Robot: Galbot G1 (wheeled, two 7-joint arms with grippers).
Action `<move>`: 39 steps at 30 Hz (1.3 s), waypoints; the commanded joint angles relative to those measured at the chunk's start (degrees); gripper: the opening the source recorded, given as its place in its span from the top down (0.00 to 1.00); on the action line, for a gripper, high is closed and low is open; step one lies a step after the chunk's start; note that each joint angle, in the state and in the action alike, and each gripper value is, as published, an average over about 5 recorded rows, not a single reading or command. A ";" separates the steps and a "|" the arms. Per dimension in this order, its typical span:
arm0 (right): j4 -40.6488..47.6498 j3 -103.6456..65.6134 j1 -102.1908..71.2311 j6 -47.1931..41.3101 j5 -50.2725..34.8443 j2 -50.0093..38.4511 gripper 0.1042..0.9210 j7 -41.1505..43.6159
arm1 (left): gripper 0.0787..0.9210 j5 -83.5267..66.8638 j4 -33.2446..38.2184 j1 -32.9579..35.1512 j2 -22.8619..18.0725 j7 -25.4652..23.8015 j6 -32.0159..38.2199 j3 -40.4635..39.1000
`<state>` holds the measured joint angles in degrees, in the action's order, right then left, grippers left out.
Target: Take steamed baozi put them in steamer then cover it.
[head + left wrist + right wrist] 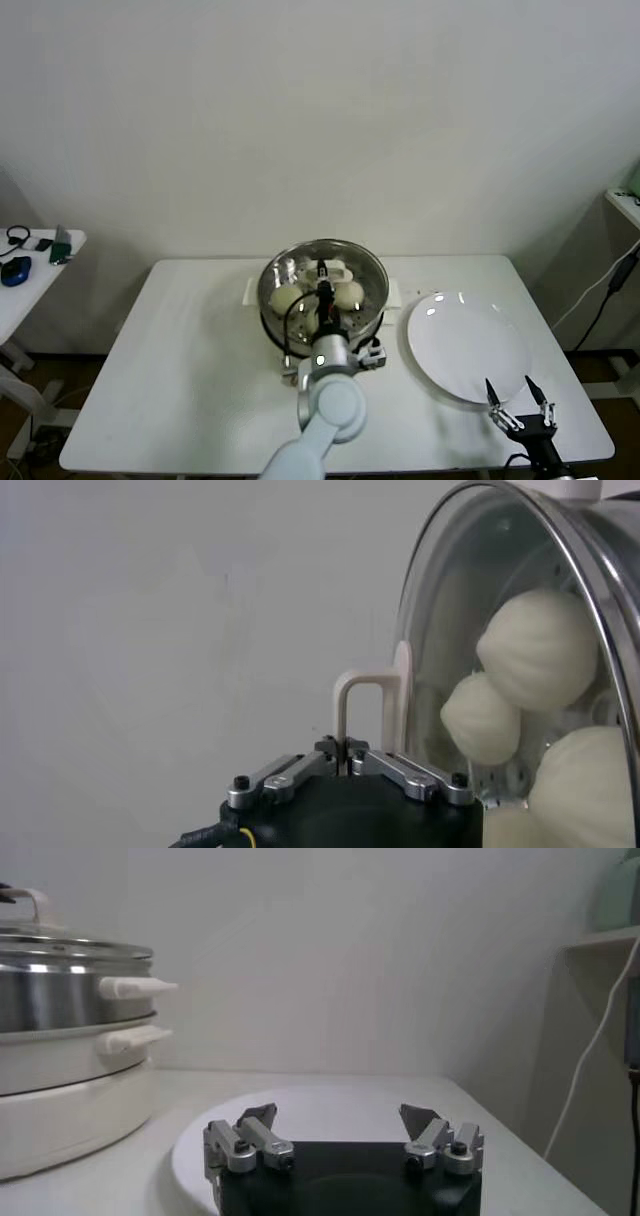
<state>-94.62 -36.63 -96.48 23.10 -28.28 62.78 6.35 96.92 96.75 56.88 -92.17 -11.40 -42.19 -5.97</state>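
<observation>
— Plain white wall behind, white table (200, 400) below. Jaw state on the left gripper (346, 748)?

— Clenched on the bar handle (365, 705) of the cover (322, 272), fingers pinched together around it in the left wrist view.

— And the cover itself?

— Seated flat on the steamer (372, 318), rim to rim as far as the right wrist view shows. Steamer standing near the table's far edge, about midway along it.

— Steamed baozi (538, 650)?

— Inside, under the glass. Three seen clearly through the lid, possibly part of a fourth; exact count hard to tell.

— Right gripper (520, 400)?

— Spread wide, holding nothing, parked near the front right corner, just over the near rim of the white plate (465, 345). Plate bare.

— Step in hand?

— Covering, and apparently at its end: buns loaded, lid down.

— Next move?

— Probably only letting go of the handle and lifting straight up, without dragging the lid off centre.
</observation>
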 commanded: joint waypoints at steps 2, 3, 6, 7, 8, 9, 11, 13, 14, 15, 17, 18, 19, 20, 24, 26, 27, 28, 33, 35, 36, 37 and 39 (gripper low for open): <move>0.05 -0.01 -0.09 0.18 0.14 0.05 0.12 0.26 | 0.94 0.93 -1.30 0.26 -1.29 0.14 -2.81 0.76; 0.04 0.00 -0.11 0.18 0.21 0.09 0.12 0.32 | 0.94 0.92 -1.26 0.31 -1.23 0.12 -2.81 0.82; 0.01 0.02 -0.13 0.17 0.48 0.18 0.12 0.45 | 0.94 0.87 -1.10 0.34 -1.06 -0.04 -2.81 0.96; 0.00 0.02 -0.13 0.17 0.57 0.20 0.12 0.47 | 0.94 0.82 -1.07 0.33 -0.99 -0.12 -2.81 1.00; -0.02 0.02 -0.12 0.17 0.66 0.22 0.12 0.49 | 0.94 0.77 -1.01 0.33 -0.90 -0.26 -2.81 1.02; -0.04 0.02 -0.12 0.18 0.73 0.23 0.12 0.52 | 0.94 0.68 -0.92 0.36 -0.80 -0.45 -2.81 1.01; -0.06 0.03 -0.06 0.21 0.82 0.27 0.12 0.50 | 0.94 0.26 -0.73 0.42 -0.58 -0.69 -2.81 0.87; -0.05 0.05 0.07 0.26 0.97 0.36 0.12 0.39 | 0.94 -0.10 -0.63 0.49 -0.42 -0.71 -2.78 0.72; -0.04 0.06 0.15 0.26 1.02 0.41 0.12 0.31 | 0.94 -0.23 -0.65 0.50 -0.37 -0.65 -2.76 0.69; -0.05 0.08 0.21 0.24 1.05 0.45 0.12 0.19 | 0.94 -0.20 -0.69 0.52 -0.30 -0.59 -2.74 0.70; -0.10 0.11 0.26 0.19 1.00 0.48 0.12 0.05 | 0.93 -0.07 -0.65 0.59 -0.09 -0.74 -2.71 0.80; -0.13 0.14 0.28 0.13 0.96 0.47 0.12 -0.03 | 0.92 -0.04 -0.53 0.65 0.10 -0.90 -2.70 0.82; -0.14 0.16 0.29 0.08 0.93 0.47 0.12 -0.08 | 0.91 -0.01 -0.31 0.74 0.35 -1.13 -2.69 0.82; -0.14 0.18 0.31 0.01 0.93 0.46 0.12 -0.11 | 0.88 -0.04 0.01 0.86 0.63 -1.41 -2.68 0.81; -0.36 0.20 0.38 -0.92 0.78 0.34 0.12 -0.32 | 0.75 -0.36 2.79 1.50 1.98 -2.95 -2.55 0.43; -0.70 0.23 0.35 -1.90 0.16 0.29 0.12 -1.07 | 0.68 -1.07 5.14 1.87 2.77 -3.90 -2.61 -0.06; -0.94 0.27 0.34 -2.38 -0.39 0.27 0.12 -1.70 | 0.64 -1.82 6.52 2.12 3.30 -4.31 -2.67 -0.41; -1.19 0.28 0.31 -2.88 -0.97 0.24 0.12 -2.32 | 0.61 -2.73 8.10 2.39 3.86 -4.63 -2.73 -0.78; -2.78 0.03 -0.08 -5.33 -0.29 -0.48 0.12 -4.03 | 0.44 -10.31 16.03 4.42 7.58 -4.08 -2.81 -1.94; -3.55 -0.26 -0.30 -5.84 0.68 -0.75 0.12 -4.22 | 0.38 -14.26 18.63 5.65 9.53 -2.61 -2.81 -1.77; -3.94 -0.40 -0.38 -6.03 1.00 -0.87 0.12 -4.33 | 0.33 -16.88 20.04 6.43 10.63 -1.32 -2.80 -1.41; -4.34 -0.57 -0.42 -6.33 1.37 -0.94 0.12 -4.42 | 0.30 -19.11 21.44 7.25 11.70 0.06 -2.71 -0.85; -5.00 -0.82 -0.41 -6.64 1.95 -0.93 0.12 -4.52 | 0.23 -24.94 24.46 9.22 14.16 3.33 -1.71 1.09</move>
<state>-97.16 -36.85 -96.77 19.46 -28.10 62.29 3.75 90.18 107.02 60.98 -87.09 -14.21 -42.21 -7.08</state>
